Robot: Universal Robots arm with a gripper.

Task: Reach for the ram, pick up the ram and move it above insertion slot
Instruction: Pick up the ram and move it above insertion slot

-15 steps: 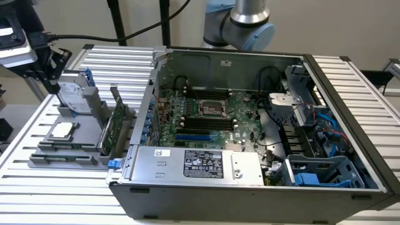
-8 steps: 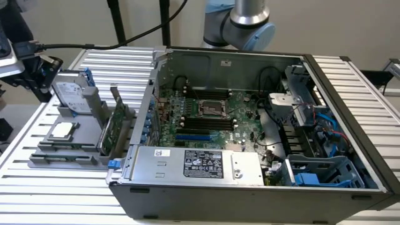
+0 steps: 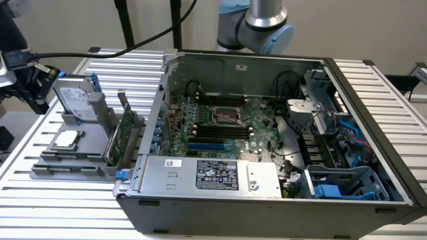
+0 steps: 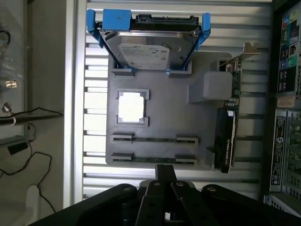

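- A slatted metal table [image 3: 67, 200] carries everything, with a plain pale wall behind it.
- The ram [image 4: 155, 159] lies edge-up in the holder's outermost pair of clips, at the holder's edge nearest the claw.
- A second stick [image 4: 155, 139] sits parallel to it in the next pair of clips.
- Both rest in a grey holder [image 4: 164, 108] on the table, at the exterior view's left of the computer.
- The gripper [image 4: 164, 172] has its two fingers pressed together, tips well above the ram; they do not touch it.
- A square processor chip [image 4: 130, 107] lies in a recess beyond the sticks.
- A hard drive [image 4: 148, 52] in blue rails leans at the holder's far end.
- An expansion card [image 4: 225, 136] stands on edge along the holder's side nearest the case.
- The open computer case [image 3: 267, 200] shows its motherboard [image 3: 227, 120].
- The arm [image 3: 263, 25] rises behind the case.
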